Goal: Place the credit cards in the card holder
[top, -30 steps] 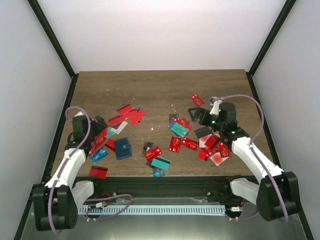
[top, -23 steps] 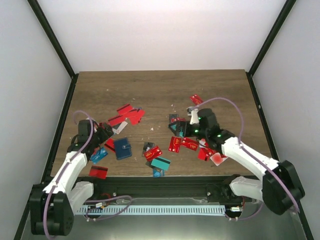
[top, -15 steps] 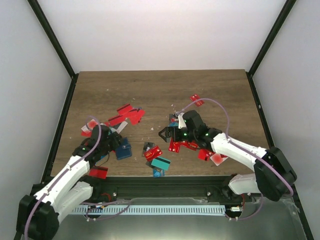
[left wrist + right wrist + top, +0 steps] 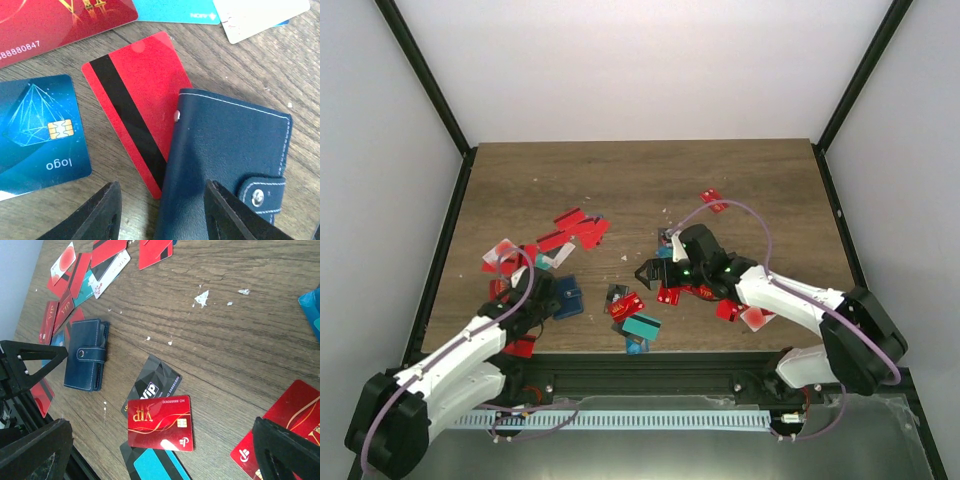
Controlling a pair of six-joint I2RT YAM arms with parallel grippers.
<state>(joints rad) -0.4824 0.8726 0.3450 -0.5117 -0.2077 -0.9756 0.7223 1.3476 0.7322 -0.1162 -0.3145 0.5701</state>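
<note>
Both arms have swung inward over the last second: the left hand (image 4: 548,297) has left the table's (image 4: 640,180) left edge and come to the card holder (image 4: 568,297), its fingers drawing closer together, while the right hand (image 4: 653,268) has moved leftward off the cluster of cards at the right.

From the left wrist, the left hand (image 4: 162,210) hangs low over the card holder (image 4: 225,150), which lies flat and snapped shut on the table. Its fingers stand partly apart and clamp nothing; one is over the holder, the other just off its left edge. That edge overlaps a red card with a black stripe (image 4: 135,105), and a blue chip card (image 4: 40,130) lies just beside.

The right hand (image 4: 160,447) is spread wide and holds nothing, above a red VIP card (image 4: 159,422) that overlaps a black VIP card (image 4: 152,385). Its camera shows the card holder (image 4: 86,354) well apart from them.

Credit cards (image 4: 575,228) lie scattered loose across the table.
</note>
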